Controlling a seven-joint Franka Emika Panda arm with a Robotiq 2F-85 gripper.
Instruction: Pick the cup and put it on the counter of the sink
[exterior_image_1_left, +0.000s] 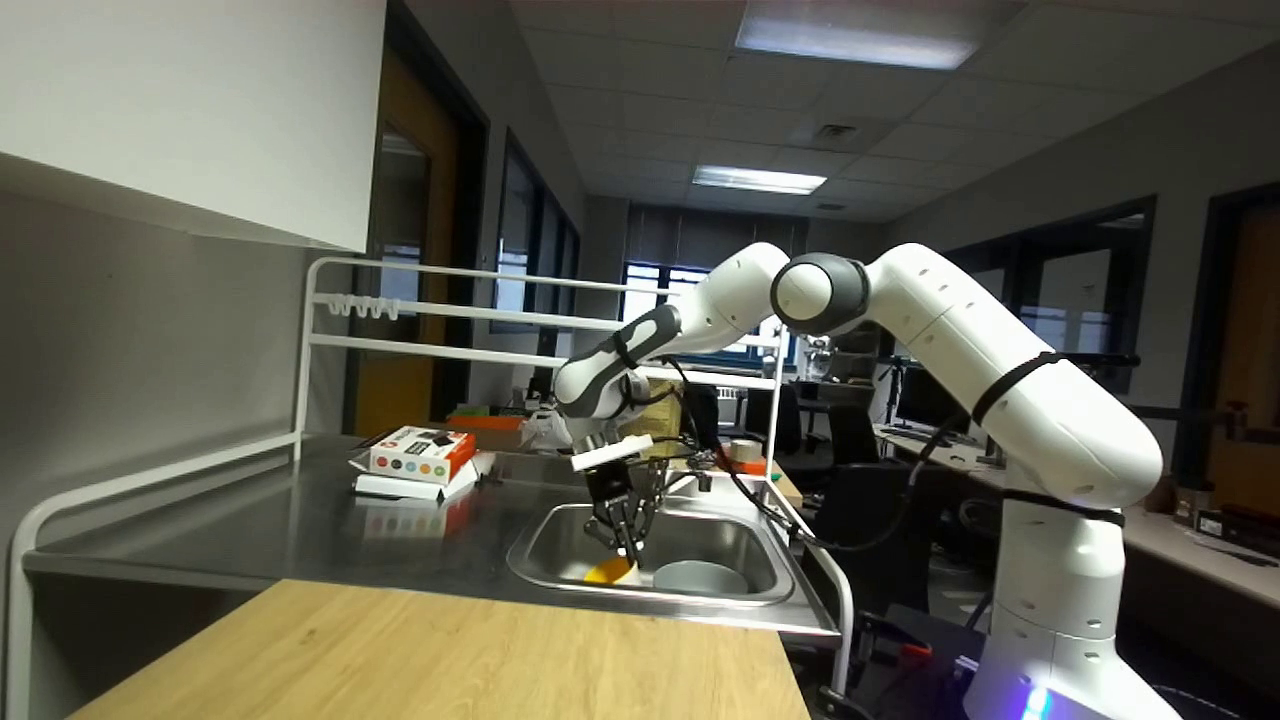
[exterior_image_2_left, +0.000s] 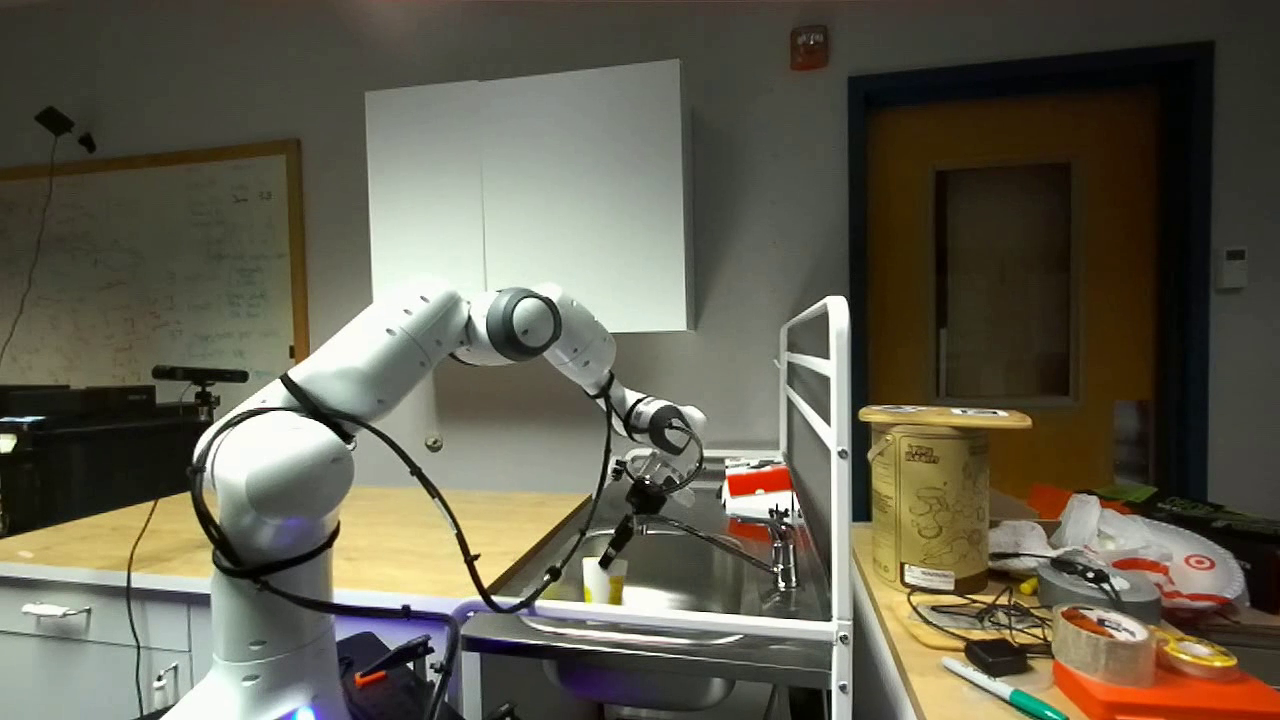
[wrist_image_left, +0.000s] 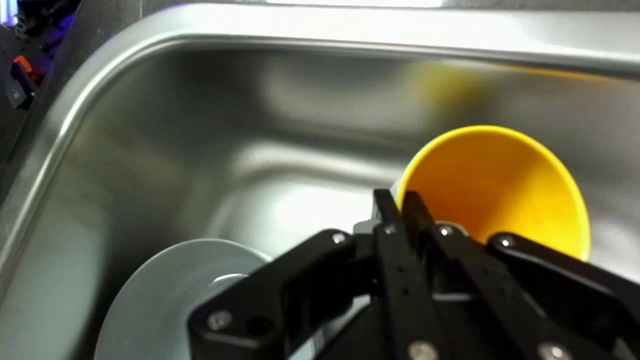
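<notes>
In your wrist view, from the left, a gray bowl (wrist_image_left: 150, 300) is in the sink (wrist_image_left: 350, 25); then your claw (wrist_image_left: 400, 200), narrowed, pinches the left wall of the yellow-lined cup (wrist_image_left: 500, 185), one finger (wrist_image_left: 419, 212) inside it; the cup is in the sink too.

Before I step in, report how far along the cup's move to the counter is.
Looks done: the Robotiq gripper is at the yellow-lined cup, straddling its rim. In hand: the grasp; the jaws look shut on the cup's wall, but its base is hidden, so I cannot tell whether it is lifted. Left: the cup is inside the stainless-steel sink, so it must come out and onto the metal counter.
</notes>
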